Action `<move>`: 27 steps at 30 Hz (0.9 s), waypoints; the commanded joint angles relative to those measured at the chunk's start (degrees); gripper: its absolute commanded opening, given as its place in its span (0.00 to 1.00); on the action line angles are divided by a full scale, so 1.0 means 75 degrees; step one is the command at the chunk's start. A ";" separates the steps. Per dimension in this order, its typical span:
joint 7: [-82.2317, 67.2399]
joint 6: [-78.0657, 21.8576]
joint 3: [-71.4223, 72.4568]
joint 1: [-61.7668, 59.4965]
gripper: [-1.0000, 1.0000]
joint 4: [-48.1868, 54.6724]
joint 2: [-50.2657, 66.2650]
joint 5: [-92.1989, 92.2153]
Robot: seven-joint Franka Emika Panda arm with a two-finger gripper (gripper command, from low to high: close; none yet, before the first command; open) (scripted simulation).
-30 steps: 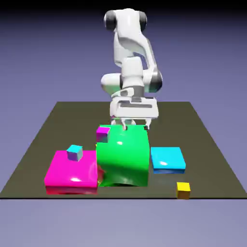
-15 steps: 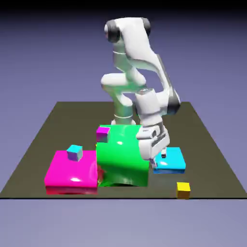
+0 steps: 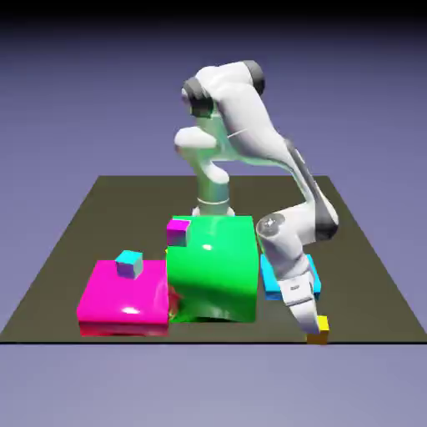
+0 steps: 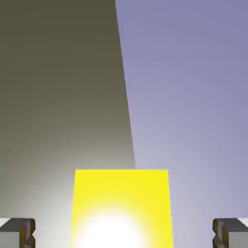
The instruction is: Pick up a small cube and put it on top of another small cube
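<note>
Near the desk's (image 3: 367, 250) front edge, the tiny yellow cube (image 4: 122, 208) sat between the wide-open claw's (image 4: 124, 232) fingertips, looking rigid and light, best pinched across its flat opposite sides.

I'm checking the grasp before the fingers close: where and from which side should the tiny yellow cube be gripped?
Grip the yellow cube on its two opposite flat side faces, coming down from above as the open gripper already does. In the hand view it sits centred between the finger tips, its edges square to them, with a gap on each side. It stands alone by the mat's near edge, so nothing blocks either finger.
</note>
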 commanded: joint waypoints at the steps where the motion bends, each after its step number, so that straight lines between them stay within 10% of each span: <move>1: -0.0007 0.0039 -0.0005 0.0019 0.50 0.0028 0.0064 -0.0003; 2: -0.0007 0.0039 -0.0005 0.0019 0.00 0.0028 0.0064 -0.0003; 27: 0.4335 -0.0042 -0.4583 0.1278 0.00 -0.3228 -0.5585 -0.0015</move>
